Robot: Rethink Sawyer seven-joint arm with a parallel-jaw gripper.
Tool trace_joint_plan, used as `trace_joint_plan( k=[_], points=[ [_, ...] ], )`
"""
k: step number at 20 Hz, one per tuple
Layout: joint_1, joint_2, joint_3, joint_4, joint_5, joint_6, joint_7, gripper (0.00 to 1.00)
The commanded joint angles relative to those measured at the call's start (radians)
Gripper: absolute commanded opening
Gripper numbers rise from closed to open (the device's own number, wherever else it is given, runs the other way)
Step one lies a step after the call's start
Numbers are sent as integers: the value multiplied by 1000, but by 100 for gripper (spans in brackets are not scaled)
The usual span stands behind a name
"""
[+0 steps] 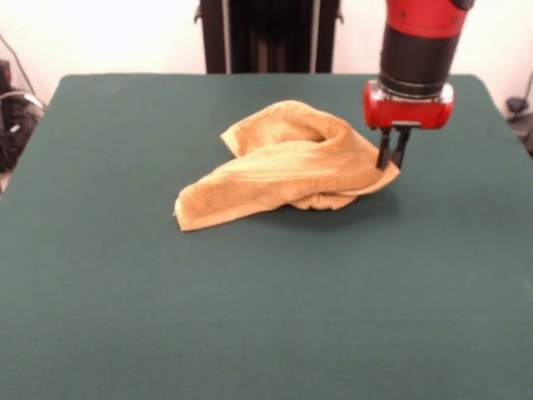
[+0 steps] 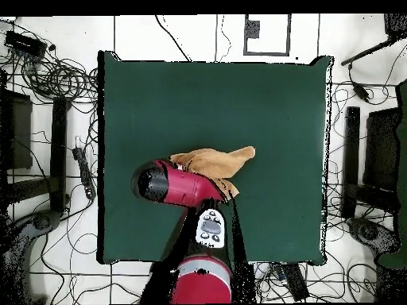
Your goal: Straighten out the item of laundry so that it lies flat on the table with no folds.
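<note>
1. Towel (image 1: 287,167) is lying crumpled on the table (image 1: 250,317), a bit toward the robot's side of centre in the front view; orange-tan terry, bunched into a loose mound.
2. Folds are running across it: one long flap is stretching down toward the camera side and ending in a corner at the lower left of the heap, with a paler woven band showing along that flap.
3. Back part of the towel is humping up into a rounded ridge that is curling over toward the arm.
4. Gripper (image 1: 392,152) is hanging from the red and black arm (image 1: 416,50), which is coming down from the top right in the front view.
5. Its two dark fingers (image 1: 384,150) are pointing down and sitting close together, only a thin gap between them, at the towel's right-hand edge.
6. Fingertips are meeting the cloth edge there; whether cloth is actually pinched between them I cannot tell from this angle.
7. Overhead view is showing the towel (image 2: 215,163) partly covered by the arm (image 2: 175,184), its uncovered end poking out with a pointed corner, the gripper itself hidden under the arm's red body.
8. Table top (image 2: 215,95) is dark green and much bigger than the towel, with bare cloth surrounding the heap on all sides.
9. Cables (image 2: 56,75) are trailing over the floor around the table.
</note>
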Motion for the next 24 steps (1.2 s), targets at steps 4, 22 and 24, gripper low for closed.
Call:
trace_joint_plan(
  k=[4, 22, 24],
  points=[
    [160, -14, 58, 172, 213, -115, 506, 0],
    [212, -25, 83, 174, 276, -108, 600, 0],
    [204, -22, 89, 174, 271, -118, 594, 0]
  ],
)
